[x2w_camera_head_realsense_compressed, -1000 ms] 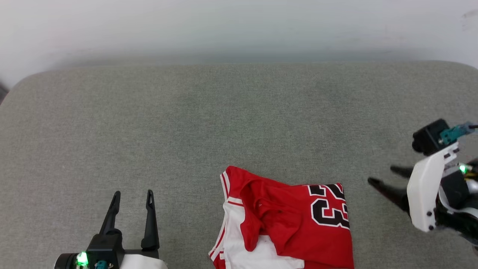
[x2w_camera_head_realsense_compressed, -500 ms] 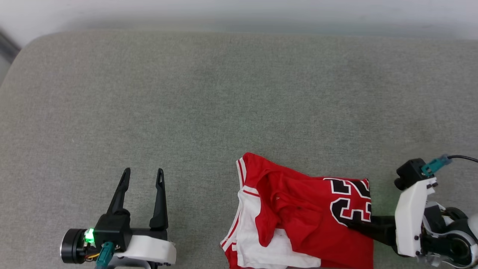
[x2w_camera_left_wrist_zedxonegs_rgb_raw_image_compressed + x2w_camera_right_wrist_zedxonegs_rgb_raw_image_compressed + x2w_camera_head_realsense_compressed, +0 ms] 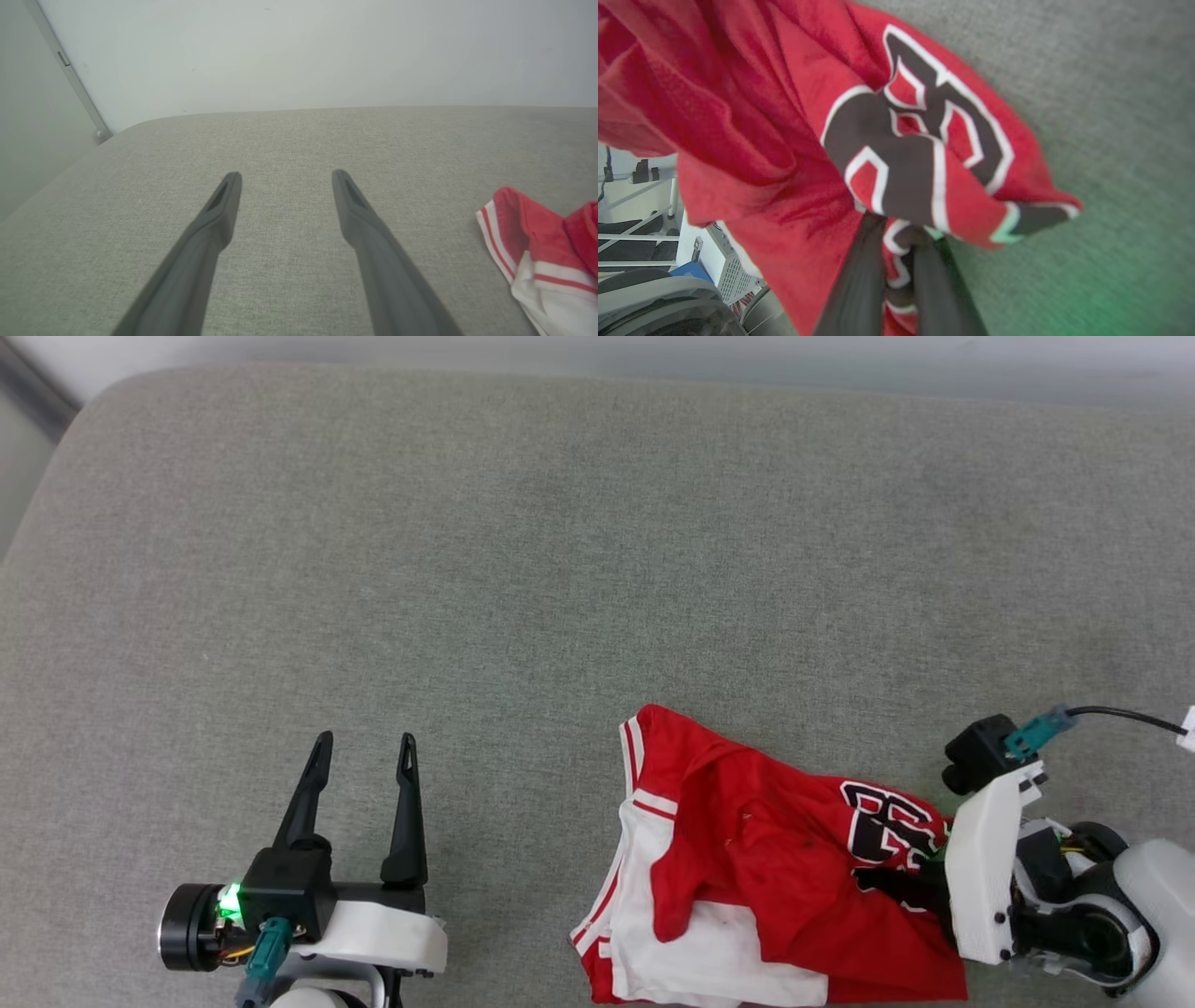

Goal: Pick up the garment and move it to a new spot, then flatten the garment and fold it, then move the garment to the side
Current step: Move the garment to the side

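Newly closed, right gripper pinches the soft red-and-white jersey garment, printed edge bunched at its fingertips; left gripper gapes, well apart.

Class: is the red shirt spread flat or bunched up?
Bunched: the shirt lies creased and doubled over, right gripper pinching its printed edge.

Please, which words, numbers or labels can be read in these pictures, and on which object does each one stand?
"23" (likely): black white-outlined digits on the red jersey T-shirt with white sleeves, crumpled where the right tool pinches it, so only partly legible.
No other text is readable.
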